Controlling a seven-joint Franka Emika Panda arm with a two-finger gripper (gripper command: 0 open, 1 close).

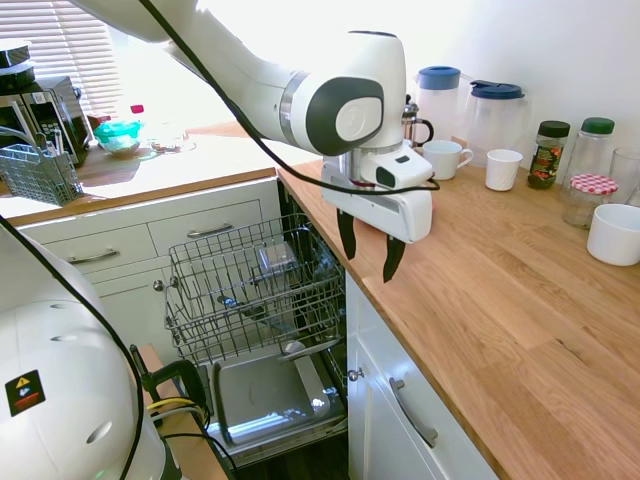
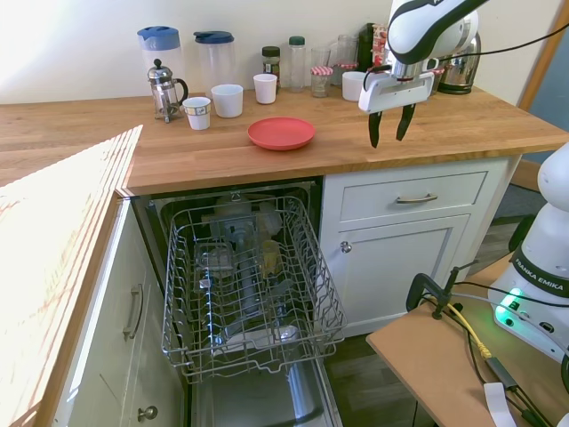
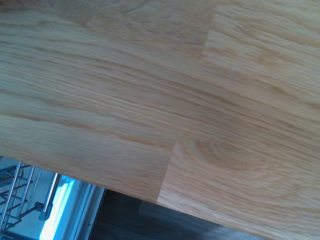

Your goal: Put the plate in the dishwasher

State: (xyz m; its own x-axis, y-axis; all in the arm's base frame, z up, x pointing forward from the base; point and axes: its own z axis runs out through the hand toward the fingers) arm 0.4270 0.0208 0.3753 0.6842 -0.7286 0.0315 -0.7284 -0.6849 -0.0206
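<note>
The coral-red plate (image 2: 281, 132) lies flat on the wooden countertop (image 2: 178, 156), just above the dishwasher; in the first exterior view the arm hides it. The dishwasher (image 2: 249, 285) stands open, its grey wire rack (image 1: 250, 285) pulled out over the shiny inner door (image 1: 270, 395). My gripper (image 2: 390, 133) (image 1: 370, 258) hangs open and empty a little above the counter, fingers pointing down, well to the right of the plate in the second exterior view. The wrist view shows only bare counter wood (image 3: 165, 100) and a corner of the rack (image 3: 20, 195).
Behind the plate stand a French press (image 2: 163, 89), white mugs (image 2: 228, 100), two lidded jugs (image 2: 214, 58) and several jars (image 2: 271, 60). A white bowl (image 1: 614, 233) sits further along the counter, and a kettle (image 2: 458, 67) behind the gripper. A grey cutlery basket (image 1: 40, 172) rests on the far counter.
</note>
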